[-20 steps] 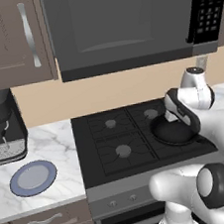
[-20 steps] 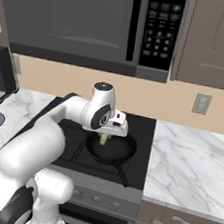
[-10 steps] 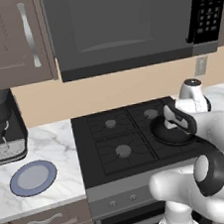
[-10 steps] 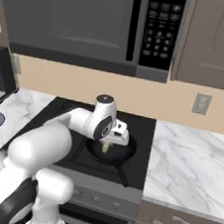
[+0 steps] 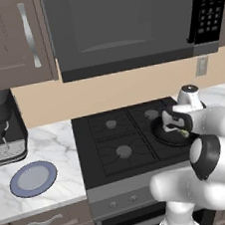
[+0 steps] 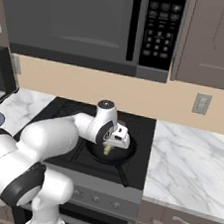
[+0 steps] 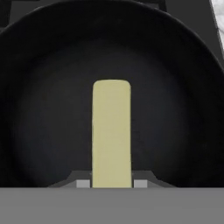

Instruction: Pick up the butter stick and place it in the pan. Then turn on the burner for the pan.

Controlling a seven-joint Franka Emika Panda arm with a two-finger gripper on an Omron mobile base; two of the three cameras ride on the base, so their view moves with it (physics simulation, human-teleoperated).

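Observation:
The black pan (image 7: 43, 109) lies right under the hand, and the yellowish butter stick (image 7: 111, 131) runs up from between the finger tips over its middle. My gripper (image 7: 111, 183) is shut on the butter stick's near end. From the right base, the gripper (image 6: 108, 147) hangs low over the pan (image 6: 123, 158) on the stove's front right burner, the butter stick (image 6: 107, 150) poking down into it. The pan's handle (image 6: 122, 175) points toward the stove's front edge. From the left base, the hand largely hides the pan (image 5: 162, 134). Whether the butter touches the pan's floor I cannot tell.
The black stove top (image 5: 113, 144) has free burners to the left of the pan. Knobs (image 6: 95, 198) line its front panel. A blue-grey plate (image 5: 34, 178) and a coffee machine (image 5: 1, 129) stand on the left marble counter. A microwave (image 6: 96, 22) hangs above.
The hand has come down with the butter stick, from above the pan to low inside its rim. The jaws have stayed shut.

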